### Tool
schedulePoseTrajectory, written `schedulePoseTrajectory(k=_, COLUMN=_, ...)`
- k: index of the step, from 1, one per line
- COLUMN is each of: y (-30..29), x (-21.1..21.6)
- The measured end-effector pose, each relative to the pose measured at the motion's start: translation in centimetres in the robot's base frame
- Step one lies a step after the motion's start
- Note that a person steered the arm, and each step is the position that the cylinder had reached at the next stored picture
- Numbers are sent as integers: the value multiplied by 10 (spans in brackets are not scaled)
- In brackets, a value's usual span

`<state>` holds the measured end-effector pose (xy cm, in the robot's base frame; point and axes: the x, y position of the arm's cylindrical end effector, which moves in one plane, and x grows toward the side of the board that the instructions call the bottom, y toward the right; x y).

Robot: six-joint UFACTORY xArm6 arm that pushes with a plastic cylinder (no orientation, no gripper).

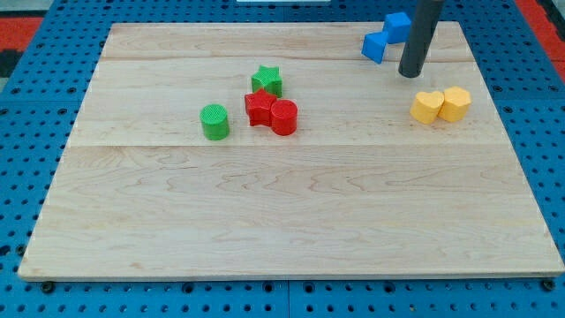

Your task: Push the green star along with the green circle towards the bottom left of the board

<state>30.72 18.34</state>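
The green star (267, 80) sits a little above the board's middle, touching the red star (259, 108) below it. The green circle (214, 121) stands apart to the lower left of the green star. My tip (410, 73) is at the view's upper right, far to the right of both green blocks, just right of and below the blue blocks.
A red circle (284, 117) touches the red star's right side. Two blue blocks (387, 35) lie at the top right beside my rod. Two yellow blocks (440, 105) lie below and right of my tip. The wooden board (282, 221) sits on a blue pegboard.
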Motion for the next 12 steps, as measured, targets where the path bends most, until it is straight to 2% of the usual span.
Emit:
schedulePoseTrajectory(k=5, y=-28, x=-18)
schedulePoseTrajectory(k=7, y=-101, x=-44)
schedulePoseTrajectory(k=9, y=-182, x=-7)
schedulePoseTrajectory(k=10, y=-214, x=31)
schedulePoseTrajectory(k=11, y=-251, x=50)
schedulePoseTrajectory(k=12, y=-252, x=52)
